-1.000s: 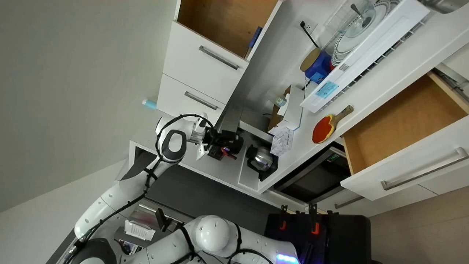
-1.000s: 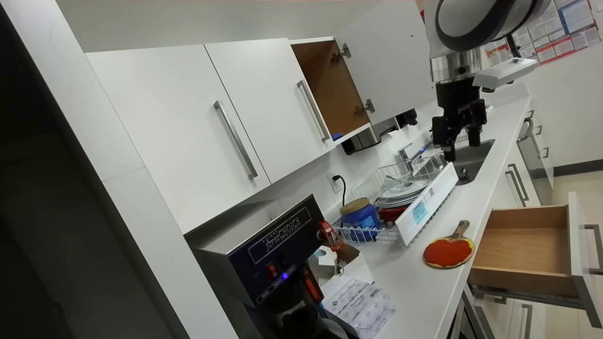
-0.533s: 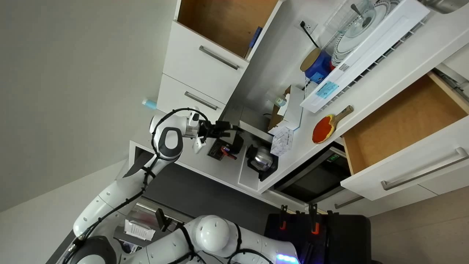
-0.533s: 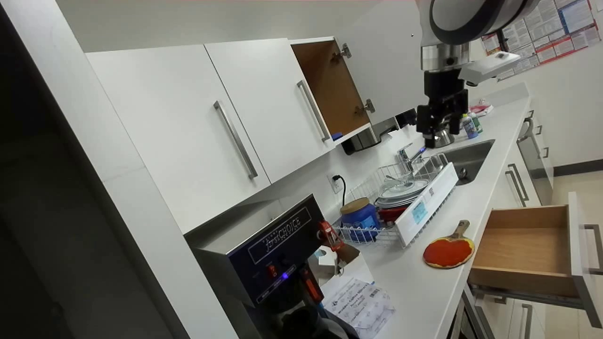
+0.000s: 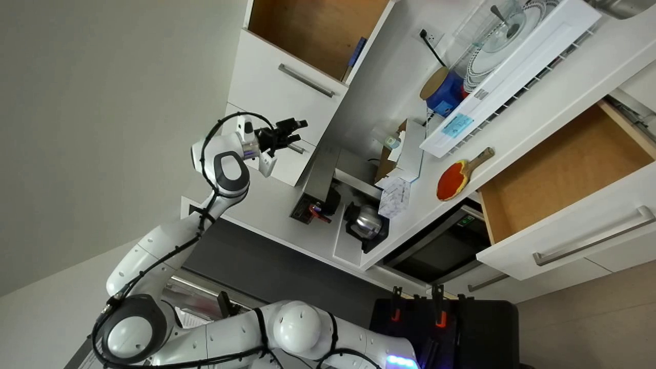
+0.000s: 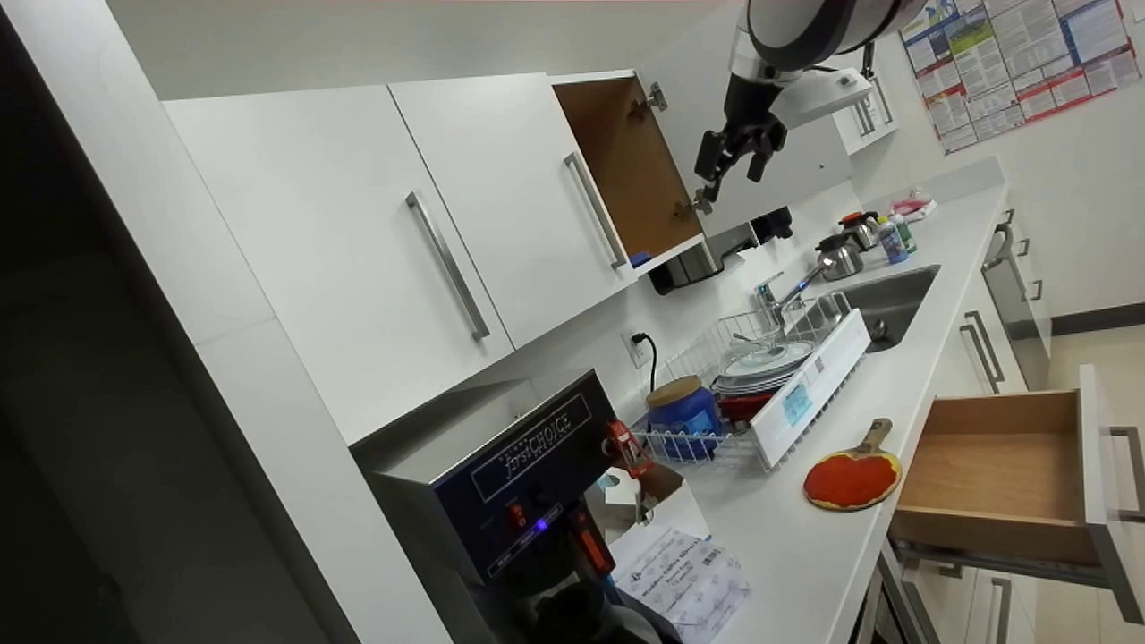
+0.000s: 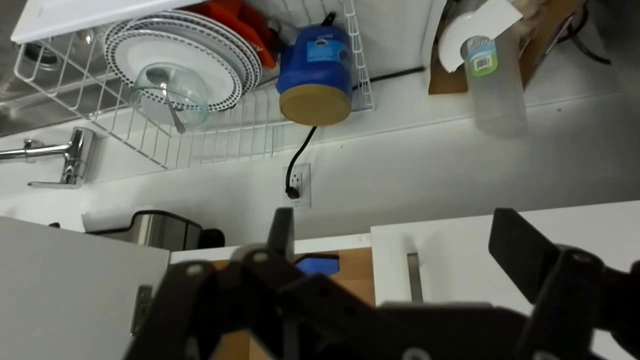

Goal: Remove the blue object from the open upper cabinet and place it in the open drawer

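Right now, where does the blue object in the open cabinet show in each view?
In an exterior view: blue object, top, just right of centre.
In an exterior view: blue object, a sliver near centre.
Wrist view: blue object, lower centre, partly hidden.
Shared landmark: tan-lidded blue jar.

Tool [image 7: 395, 230] aloft, jaws wide apart

Above the dish rack [image 6: 735, 443], parted jaws are hanging and the upper cabinet [image 6: 617, 161] is showing a sliver of the blue object [image 6: 640, 259]; near the rack, a red-faced paddle [image 6: 852, 480] is lying on the tabletop [image 6: 760, 559]; below, the drawer [image 6: 1002, 461] is gaping.
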Available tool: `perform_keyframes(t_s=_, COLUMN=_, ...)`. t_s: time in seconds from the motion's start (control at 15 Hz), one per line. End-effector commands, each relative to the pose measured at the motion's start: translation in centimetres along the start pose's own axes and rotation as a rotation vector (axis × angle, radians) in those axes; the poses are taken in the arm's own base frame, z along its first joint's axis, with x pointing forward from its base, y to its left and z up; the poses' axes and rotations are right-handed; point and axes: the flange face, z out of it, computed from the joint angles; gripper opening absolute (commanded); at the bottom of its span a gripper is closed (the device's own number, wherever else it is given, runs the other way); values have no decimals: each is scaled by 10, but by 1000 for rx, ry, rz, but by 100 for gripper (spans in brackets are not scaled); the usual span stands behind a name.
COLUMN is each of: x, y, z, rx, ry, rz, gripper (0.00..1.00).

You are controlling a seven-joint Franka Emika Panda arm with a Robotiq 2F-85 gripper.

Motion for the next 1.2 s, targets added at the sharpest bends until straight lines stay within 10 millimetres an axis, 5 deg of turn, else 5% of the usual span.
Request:
perform_keyframes(t_s=0.0, x=9, y=2, z=4, rx=-5, ry=0, rz=-2, gripper=100)
perform_keyframes(t_s=0.4, x=28, y=3, z=18, rx=-10, ry=16, rz=-1, gripper=100)
perform_keyframes(t_s=1.13, x=146, y=24, z=86, rx=-59, ry=124, rz=-47, gripper=100)
